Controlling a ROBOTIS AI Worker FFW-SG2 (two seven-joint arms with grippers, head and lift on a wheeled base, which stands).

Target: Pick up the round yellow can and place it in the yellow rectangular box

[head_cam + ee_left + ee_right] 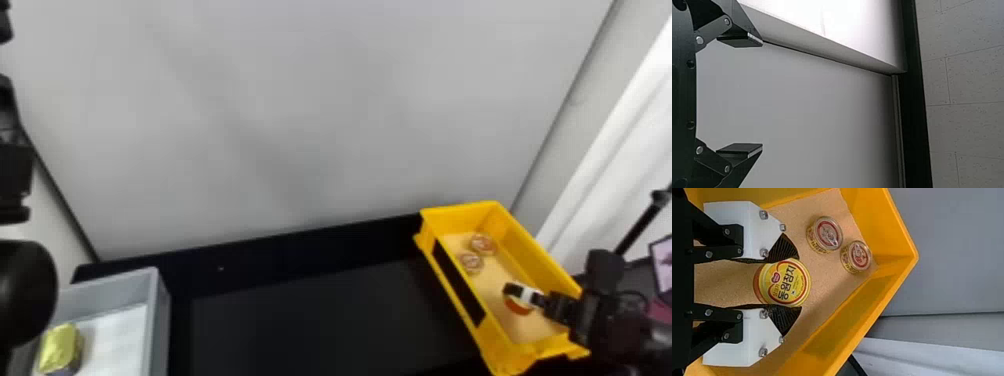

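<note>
While the right gripper (pixel 516 296) clasps the round yellow can (pixel 789 282) between its fingers inside the yellow rectangular box (pixel 875 223), the can's gripped sides are hidden — its underside too. Beyond those fingertips stand two small cans (pixel 828 234); the left fingers (pixel 740 149) are wide apart, partly cut off.

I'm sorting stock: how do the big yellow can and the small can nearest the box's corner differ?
The big can looks wider than the small can. The big can's top is mostly yellow, the small can's pale around red. Jaws of the right gripper flank the big can, not the small can. Both are round, inside the yellow box.
</note>
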